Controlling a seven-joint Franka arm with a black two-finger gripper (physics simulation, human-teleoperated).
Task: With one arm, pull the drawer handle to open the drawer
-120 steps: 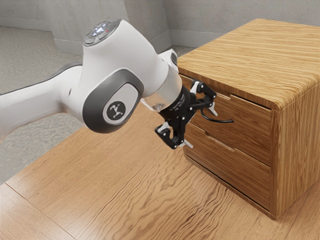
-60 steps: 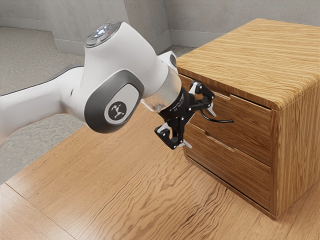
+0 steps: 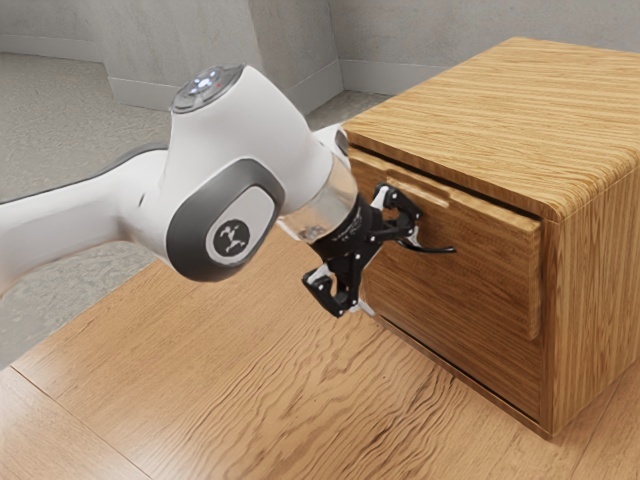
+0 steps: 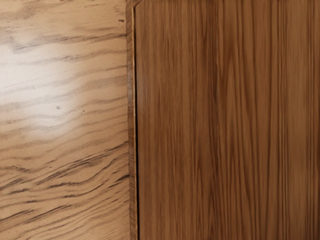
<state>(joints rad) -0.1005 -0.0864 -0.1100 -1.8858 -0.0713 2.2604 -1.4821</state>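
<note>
The wooden cabinet (image 3: 520, 110) stands at the exterior view's right. Its upper drawer (image 3: 470, 280) juts a short way out of the cabinet face, with a dark gap under the top. A thin black curved handle (image 3: 434, 247) sticks out from the drawer front. My black gripper (image 3: 388, 270) is against the drawer front beside the handle, open, fingers spread wide. The upper finger (image 3: 405, 212) sits at the handle's near end and seems hooked on it. In the wrist view a wood panel (image 4: 225, 120) is right in front of my hand.
The cabinet rests on a wooden floor panel (image 3: 230, 390), seen beside the drawer front in the wrist view (image 4: 60, 125). Grey floor (image 3: 60, 110) and a grey wall lie behind the arm. The lower cabinet front (image 3: 470, 375) sits below the drawer.
The upper drawer has slid out from the cabinet toward the exterior view's left. My hand drew back the same way, staying at the handle, fingers still spread.
</note>
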